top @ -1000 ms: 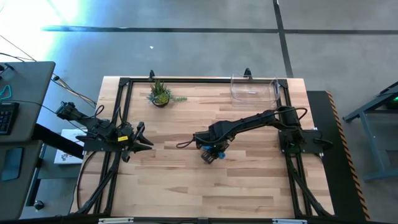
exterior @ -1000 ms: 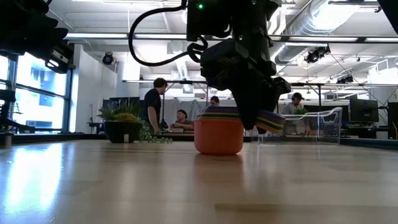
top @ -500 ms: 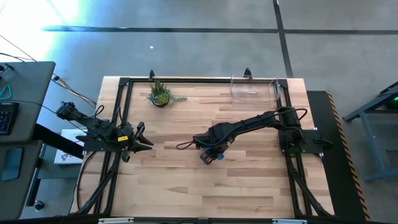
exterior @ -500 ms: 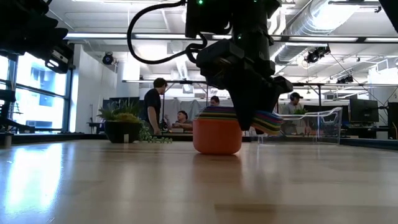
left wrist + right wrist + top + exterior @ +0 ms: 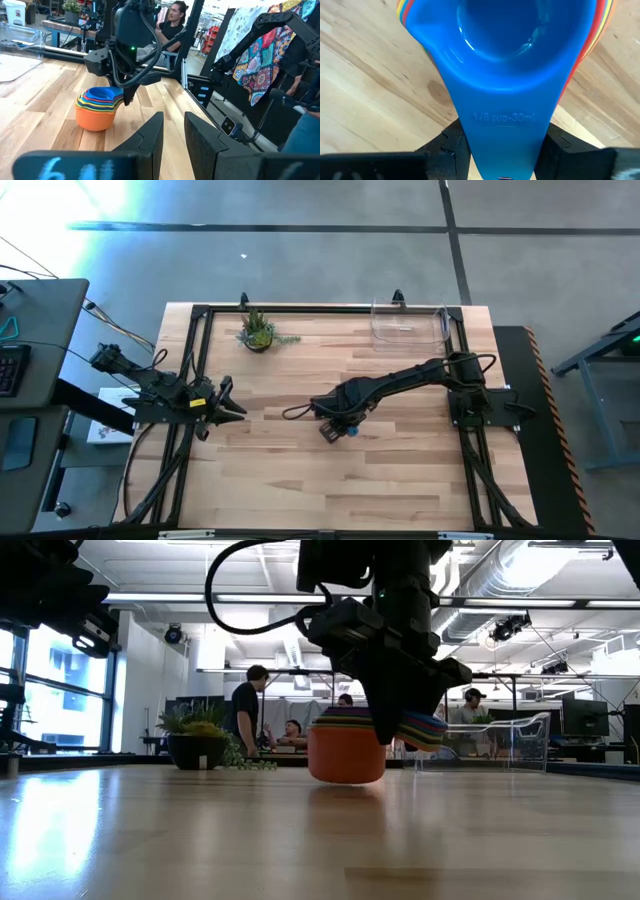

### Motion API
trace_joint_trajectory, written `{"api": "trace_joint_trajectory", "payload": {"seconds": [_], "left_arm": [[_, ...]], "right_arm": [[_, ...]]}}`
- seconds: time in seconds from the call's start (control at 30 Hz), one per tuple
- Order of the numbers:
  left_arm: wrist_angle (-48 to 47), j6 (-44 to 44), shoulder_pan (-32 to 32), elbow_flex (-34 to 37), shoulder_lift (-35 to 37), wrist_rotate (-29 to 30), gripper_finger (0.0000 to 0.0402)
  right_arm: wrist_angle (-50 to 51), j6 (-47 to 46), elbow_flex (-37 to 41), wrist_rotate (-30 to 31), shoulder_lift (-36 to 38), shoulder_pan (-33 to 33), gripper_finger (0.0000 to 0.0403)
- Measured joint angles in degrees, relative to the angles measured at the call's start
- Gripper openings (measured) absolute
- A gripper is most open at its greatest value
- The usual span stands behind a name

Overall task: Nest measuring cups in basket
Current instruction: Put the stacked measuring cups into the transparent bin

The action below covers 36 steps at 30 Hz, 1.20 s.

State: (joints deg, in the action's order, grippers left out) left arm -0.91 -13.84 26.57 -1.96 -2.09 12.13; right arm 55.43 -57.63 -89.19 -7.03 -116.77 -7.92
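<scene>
Clamped on the handles of the nested measuring cups (image 5: 97, 106), the right gripper (image 5: 125, 92) has raised them just off the table (image 5: 200, 840); the basket (image 5: 408, 322) is well apart. Narrowly parted, the left gripper (image 5: 232, 406) is parked at the left edge.

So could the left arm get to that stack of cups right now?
Probably not easily: the right end effector is clamped on the stack of cups by the handles, blocking that side, and the left end effector sits far off at the table's edge.

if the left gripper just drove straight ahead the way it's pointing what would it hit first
Probably the stack of measuring cups held by the right gripper. From the left gripper, its wrist view shows bare table up to them, though they sit slightly off its centre line, so it might just pass beside.
</scene>
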Motion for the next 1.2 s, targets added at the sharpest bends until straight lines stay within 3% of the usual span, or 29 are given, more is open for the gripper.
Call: {"api": "trace_joint_trajectory", "payload": {"seconds": [0.7, 1.2], "left_arm": [[0.0, 0.0, 0.0, 0.0, 0.0, 0.0, 0.0070], [0.0, 0.0, 0.0, 0.0, 0.0, 0.0, 0.0070]], "right_arm": [[3.5, -2.7, 0.0, 4.5, 5.1, 1.3, 0.0136], [10.5, -3.4, 0.0, 6.8, 11.8, 7.7, 0.0136]]}}
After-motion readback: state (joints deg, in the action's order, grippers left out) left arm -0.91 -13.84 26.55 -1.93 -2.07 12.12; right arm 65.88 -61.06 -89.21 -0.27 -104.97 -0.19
